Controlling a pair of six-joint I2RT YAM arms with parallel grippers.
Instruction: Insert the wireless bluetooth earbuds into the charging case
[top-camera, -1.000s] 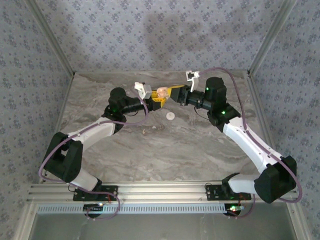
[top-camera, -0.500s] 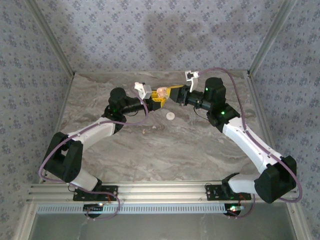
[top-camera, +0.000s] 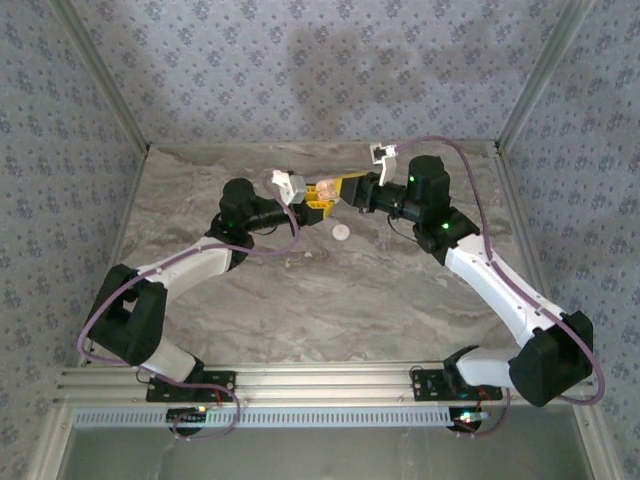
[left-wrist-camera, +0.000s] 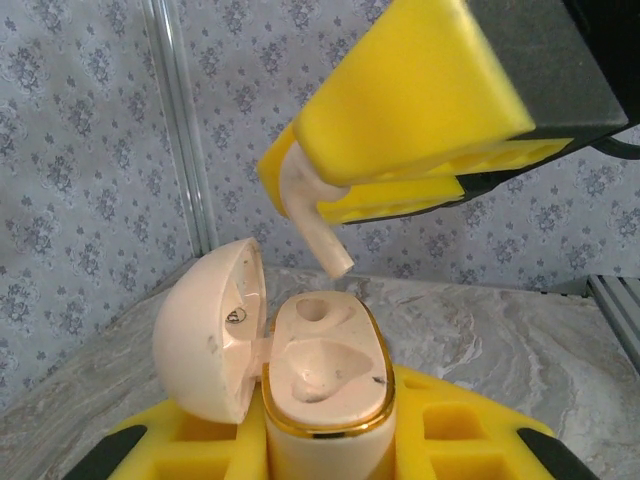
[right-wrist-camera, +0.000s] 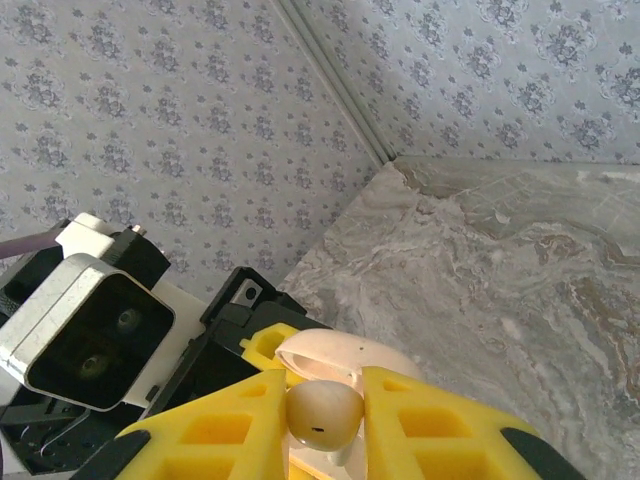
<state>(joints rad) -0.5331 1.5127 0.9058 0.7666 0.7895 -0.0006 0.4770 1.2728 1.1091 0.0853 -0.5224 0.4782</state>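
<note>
My left gripper (left-wrist-camera: 325, 445) is shut on the tan charging case (left-wrist-camera: 325, 375), holding it upright. Its lid (left-wrist-camera: 208, 330) hangs open to the left and both hollows are empty. My right gripper (right-wrist-camera: 323, 420) is shut on one white earbud (right-wrist-camera: 323, 415). In the left wrist view that earbud's stem (left-wrist-camera: 318, 228) points down just above the case's rear hollow without touching it. From above, the left gripper (top-camera: 313, 196) and right gripper (top-camera: 345, 188) meet over the case (top-camera: 325, 188) at the table's back. A small white bit, round and flat, lies on the table just in front.
The marble table (top-camera: 330, 300) is bounded by patterned walls behind and at both sides, with metal corner posts (top-camera: 530, 75). The left wrist camera housing (right-wrist-camera: 90, 335) sits close to my right fingers. Open room lies across the middle and front of the table.
The left gripper with the case has shifted slightly right and forward, closing in under the right gripper's earbud. The right arm has barely moved. The white bit on the table is unmoved.
</note>
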